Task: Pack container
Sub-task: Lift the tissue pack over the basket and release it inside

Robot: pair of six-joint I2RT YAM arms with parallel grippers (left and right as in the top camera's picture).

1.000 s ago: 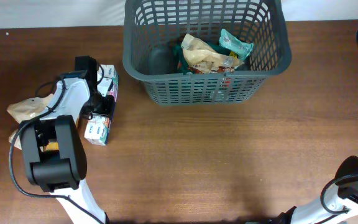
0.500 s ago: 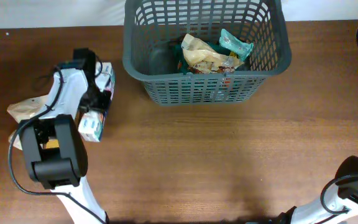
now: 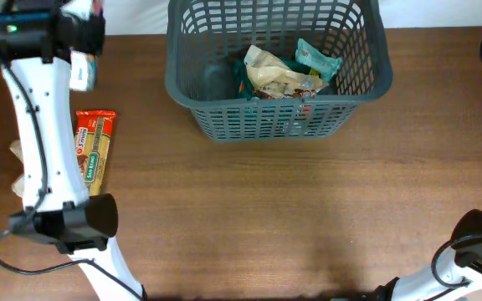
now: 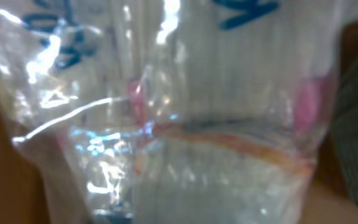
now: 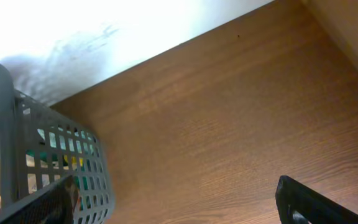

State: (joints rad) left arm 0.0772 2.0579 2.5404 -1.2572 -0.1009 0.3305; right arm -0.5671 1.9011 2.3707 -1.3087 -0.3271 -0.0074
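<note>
The container, a dark grey lattice basket (image 3: pixel 224 121), stands at the back middle of the table. It holds a tan snack bag (image 3: pixel 273 75), a teal packet (image 3: pixel 317 57) and a dark item (image 3: pixel 216 80). My left gripper (image 3: pixel 80 38) is raised at the back left, left of the basket, shut on a white plastic-wrapped pack (image 3: pixel 83 73) that fills the left wrist view (image 4: pixel 185 124). My right gripper (image 5: pixel 179 211) is open and empty over bare table to the right of the basket (image 5: pixel 42 149).
An orange snack packet (image 3: pixel 94 150) lies on the table at the left. A tan bag (image 3: pixel 15 150) pokes out from behind the left arm at the left edge. The right arm's base (image 3: pixel 475 247) sits at the front right corner.
My left gripper has lifted the white pack off the table and swung up to the back left. The orange packet now shows where the arm was.
</note>
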